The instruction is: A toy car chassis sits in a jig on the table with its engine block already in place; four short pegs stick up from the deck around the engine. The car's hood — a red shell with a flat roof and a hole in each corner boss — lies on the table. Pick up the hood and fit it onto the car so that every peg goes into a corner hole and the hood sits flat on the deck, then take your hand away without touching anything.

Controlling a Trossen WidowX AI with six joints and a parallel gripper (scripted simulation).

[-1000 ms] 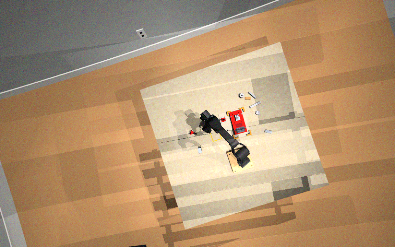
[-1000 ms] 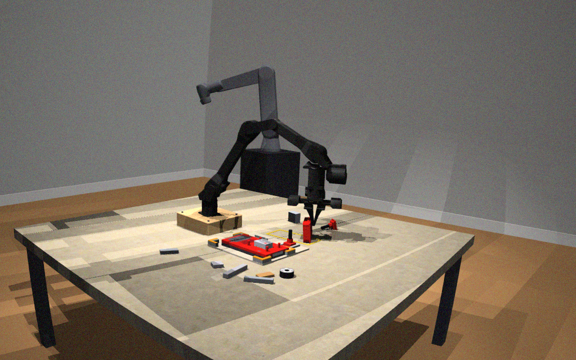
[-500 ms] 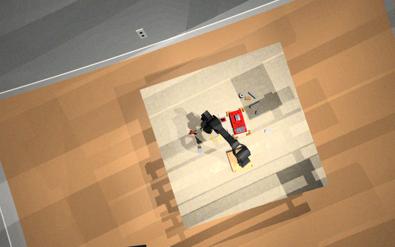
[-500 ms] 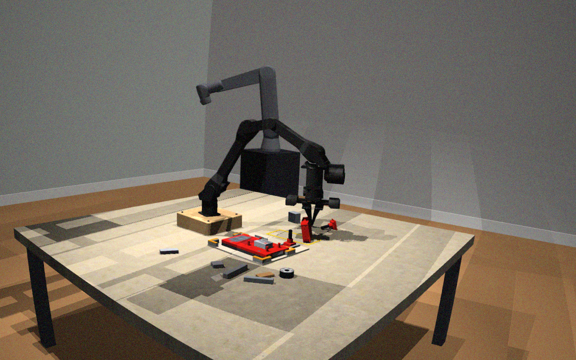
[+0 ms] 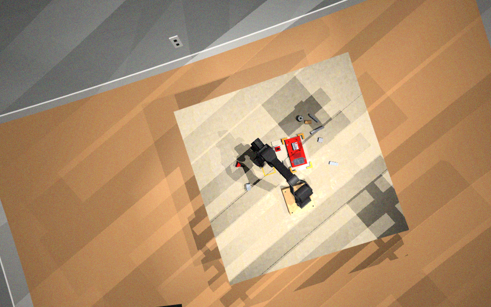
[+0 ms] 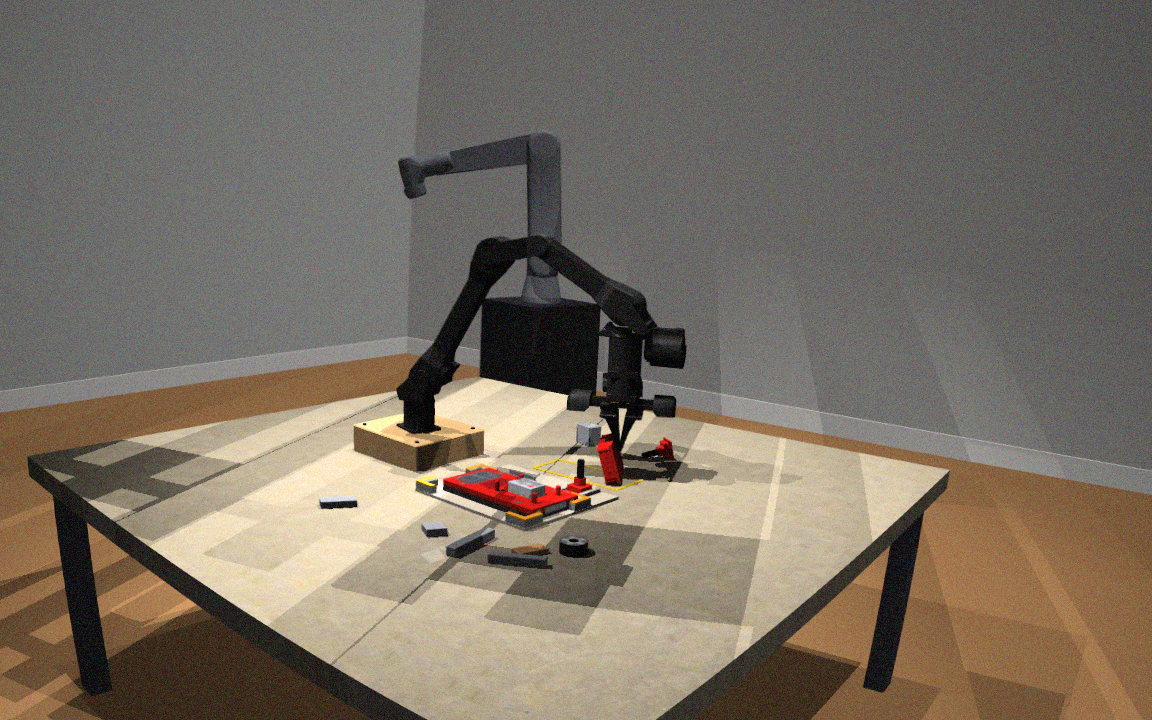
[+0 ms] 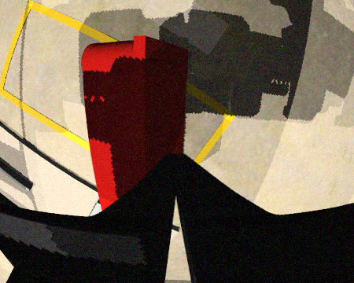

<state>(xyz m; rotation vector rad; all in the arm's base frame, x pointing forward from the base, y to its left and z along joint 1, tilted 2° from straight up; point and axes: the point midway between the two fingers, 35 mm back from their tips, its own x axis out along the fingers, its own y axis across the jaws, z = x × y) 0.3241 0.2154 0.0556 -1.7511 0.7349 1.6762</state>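
The red hood [image 6: 610,461] [image 7: 134,118] stands up on one edge on the table, tilted a little in the exterior view. The arm hides it in the top view. My gripper [image 6: 619,446] [image 7: 175,162] is shut and empty. Its fingertips are beside the hood, overlapping its near end in the wrist view; I cannot tell whether they touch it. The red chassis [image 5: 298,155] [image 6: 473,485] lies in the jig with orange and yellow corners. The grey engine block [image 5: 295,146] [image 6: 525,487] sits on its deck, with short red pegs around it.
A yellow outline [image 7: 67,22] is marked under the hood. A red piece with a black post [image 6: 580,481] [image 5: 277,148] stands between hood and chassis. Another red piece [image 5: 238,164] [image 6: 666,448] and a grey block [image 5: 248,186] [image 6: 587,435] lie beyond the hood. Several loose parts lie past the jig.
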